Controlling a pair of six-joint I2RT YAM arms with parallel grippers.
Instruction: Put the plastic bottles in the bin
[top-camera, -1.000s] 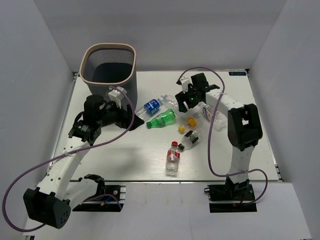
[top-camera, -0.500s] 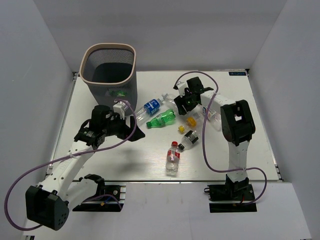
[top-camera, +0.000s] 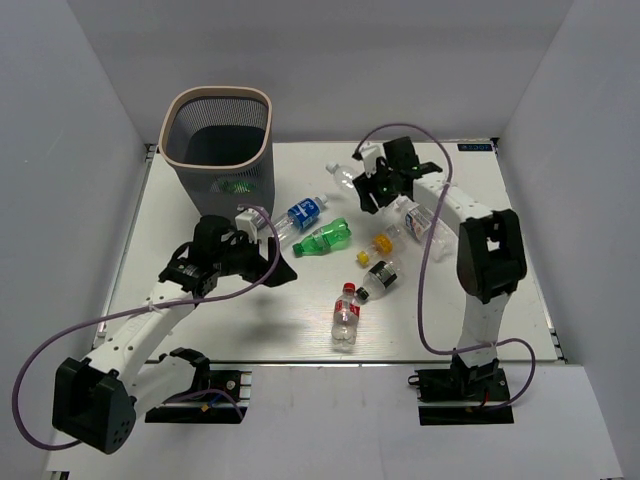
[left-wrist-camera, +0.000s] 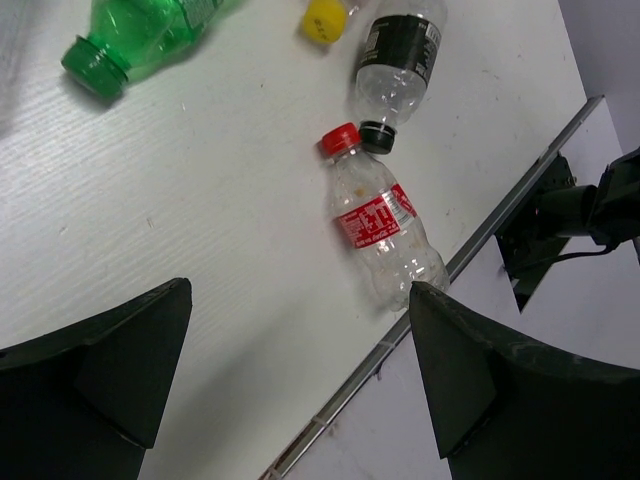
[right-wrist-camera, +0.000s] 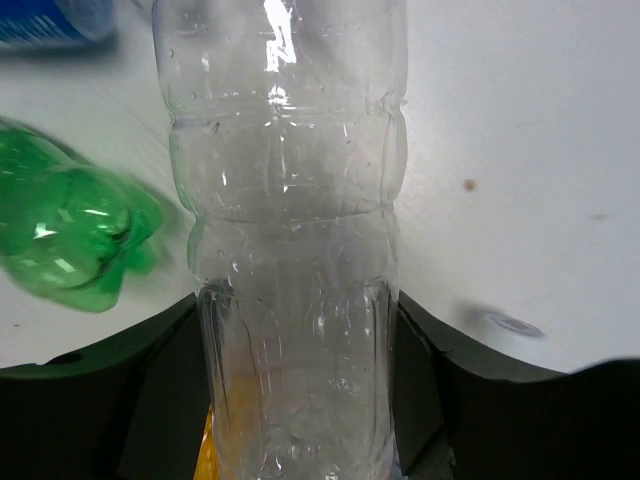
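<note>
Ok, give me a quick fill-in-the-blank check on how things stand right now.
1. The right claw grips the clear unlabelled plastic bottle, while the open left claw holds ____.
2. The clear plastic bottle with the red cap and red label lies cap to cap with the clear plastic bottle wearing a ____ label.
3. The tall dark grey mesh bin stands at the white table's far ____ corner.

Missing words: nothing; black; left.

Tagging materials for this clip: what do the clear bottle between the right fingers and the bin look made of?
Clear bottle: thin glossy transparent plastic, probably; ribbed, with highlights. Bin: dark matte mesh wall, metal or plastic unclear; smooth beige rim.
</note>
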